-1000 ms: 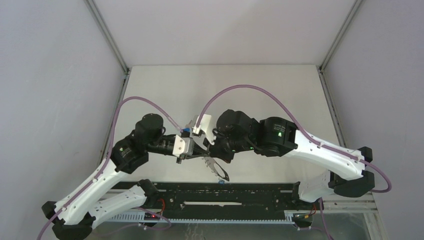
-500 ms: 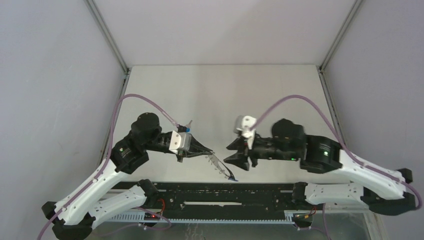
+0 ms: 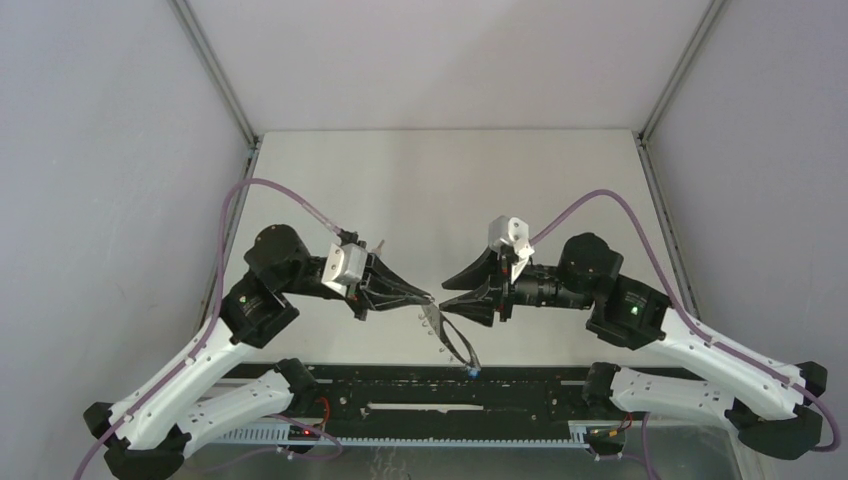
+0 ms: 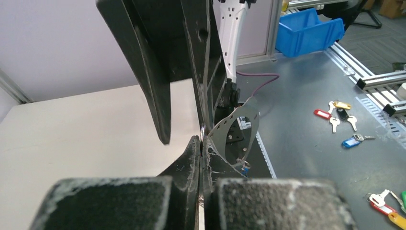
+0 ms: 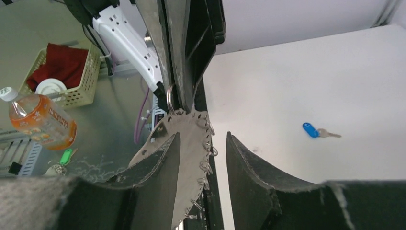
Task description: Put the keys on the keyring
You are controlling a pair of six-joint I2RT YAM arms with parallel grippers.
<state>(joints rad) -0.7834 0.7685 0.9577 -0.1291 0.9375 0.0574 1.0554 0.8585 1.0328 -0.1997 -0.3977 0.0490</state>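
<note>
Right hand (image 3: 447, 293) withdrew from over the left hand (image 3: 428, 298), swung out to its own side, then came back in. It went from closed to jaws apart, tips now at the ring's (image 3: 452, 338) upper edge. Left hand shifted slightly right, ring with it.

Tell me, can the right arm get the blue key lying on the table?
Probably yes. The blue key lies alone on bare table with only the left gripper high over it, and the right arm has open, empty jaws. It would first have to swing away from the keyring.
</note>
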